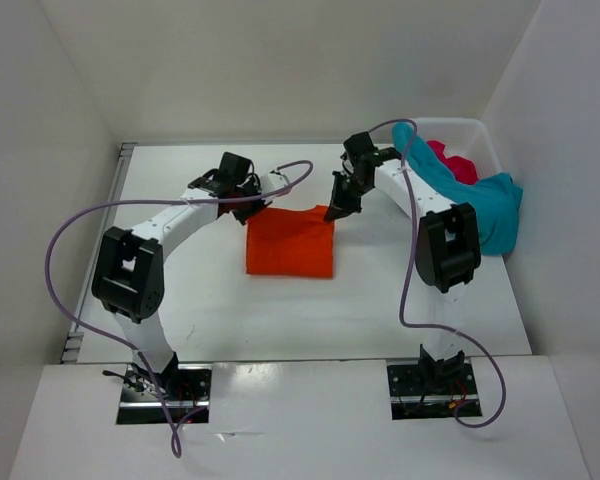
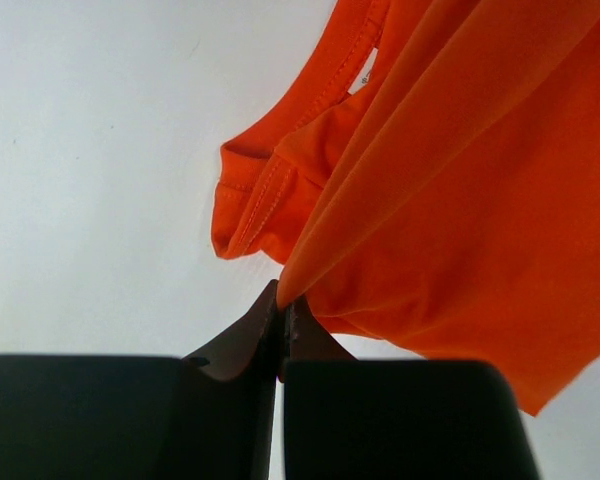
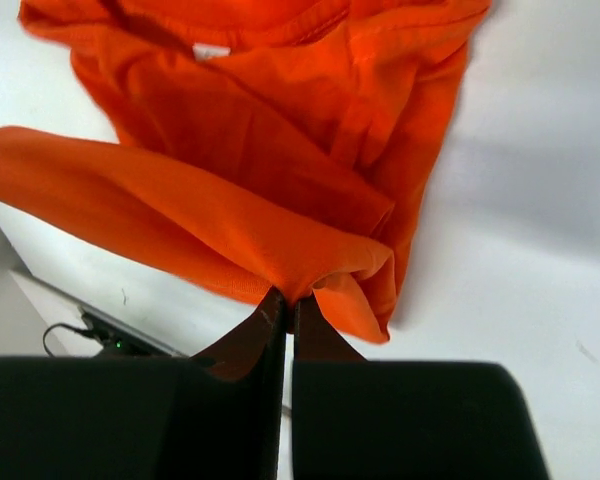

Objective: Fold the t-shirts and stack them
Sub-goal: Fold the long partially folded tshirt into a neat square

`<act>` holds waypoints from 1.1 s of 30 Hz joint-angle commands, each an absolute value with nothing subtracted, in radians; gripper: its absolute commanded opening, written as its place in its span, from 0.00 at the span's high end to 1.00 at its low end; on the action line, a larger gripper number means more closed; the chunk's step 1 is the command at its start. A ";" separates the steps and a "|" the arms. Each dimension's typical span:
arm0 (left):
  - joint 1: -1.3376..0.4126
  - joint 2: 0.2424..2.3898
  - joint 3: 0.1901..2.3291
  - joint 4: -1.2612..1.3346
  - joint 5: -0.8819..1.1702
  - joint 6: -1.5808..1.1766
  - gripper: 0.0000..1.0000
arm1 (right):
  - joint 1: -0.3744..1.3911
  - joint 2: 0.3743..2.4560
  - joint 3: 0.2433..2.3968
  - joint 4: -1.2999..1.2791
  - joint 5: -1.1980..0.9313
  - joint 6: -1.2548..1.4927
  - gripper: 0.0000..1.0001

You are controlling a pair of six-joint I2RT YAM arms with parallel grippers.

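- My left gripper (image 2: pixel 283 310) is clenched on a fold of the orange t-shirt (image 1: pixel 290 245), at its far left corner; in the wrist view the cloth runs right into the pinched tips.
- My right gripper (image 3: pixel 288 305) is clamped on the same shirt at its far right corner, with a lifted flap of orange draping away from the tips.
- The orange shirt lies mid-table (image 1: pixel 380 300) between my two arms as a rough rectangle. Its near edge is flat on the surface and its far edge is held up at both corners.
- The teal t-shirt (image 1: pixel 480 205) hangs over the near rim of the white basket (image 1: pixel 480 125) at far right (well apart from the orange one).
- The pink-red t-shirt (image 1: pixel 452 160) sits inside that basket, just beyond the teal one and partly covered by it.
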State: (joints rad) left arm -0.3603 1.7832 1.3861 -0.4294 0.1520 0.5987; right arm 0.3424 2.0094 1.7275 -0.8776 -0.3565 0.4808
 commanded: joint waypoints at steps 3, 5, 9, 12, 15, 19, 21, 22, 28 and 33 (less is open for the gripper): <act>-0.336 1.844 1.448 -0.344 0.118 0.598 1.00 | 0.302 2.097 1.845 -0.842 -0.336 0.454 1.00; -0.336 1.853 1.448 -0.305 0.097 0.607 1.00 | 0.302 2.127 1.882 -0.832 -0.336 0.454 1.00; -0.336 1.888 1.428 -0.227 0.054 0.618 0.96 | 0.282 2.199 1.917 -0.759 -0.336 0.491 0.94; -0.327 1.928 1.428 -0.180 0.032 0.618 0.82 | 0.282 2.256 1.995 -0.749 -0.275 0.500 0.73; -0.327 1.960 1.439 -0.138 -0.044 0.580 0.32 | 0.282 2.275 2.069 -0.718 -0.192 0.500 0.46; -0.327 1.973 1.494 -0.158 -0.156 0.509 0.17 | 0.320 2.186 2.034 -0.674 -0.111 0.474 0.55; -0.302 1.962 1.549 -0.218 -0.192 0.440 0.16 | 0.348 2.098 1.935 -0.634 -0.078 0.456 0.71; -0.302 1.950 1.561 -0.244 -0.192 0.428 0.16 | 0.368 2.074 1.898 -0.621 -0.078 0.456 0.89; -0.337 1.888 1.537 -0.434 0.095 0.463 0.16 | 0.397 2.097 1.770 -0.592 -0.175 0.486 1.00; -0.348 1.981 1.531 -0.411 0.132 0.430 0.16 | 0.385 2.215 1.856 -0.581 -0.166 0.520 1.00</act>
State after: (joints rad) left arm -0.3450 1.9152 1.5253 -0.3740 0.0589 0.4812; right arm 0.4072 2.1506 1.8091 -0.6273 -0.1726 0.4923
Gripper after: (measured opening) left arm 0.840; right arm 0.001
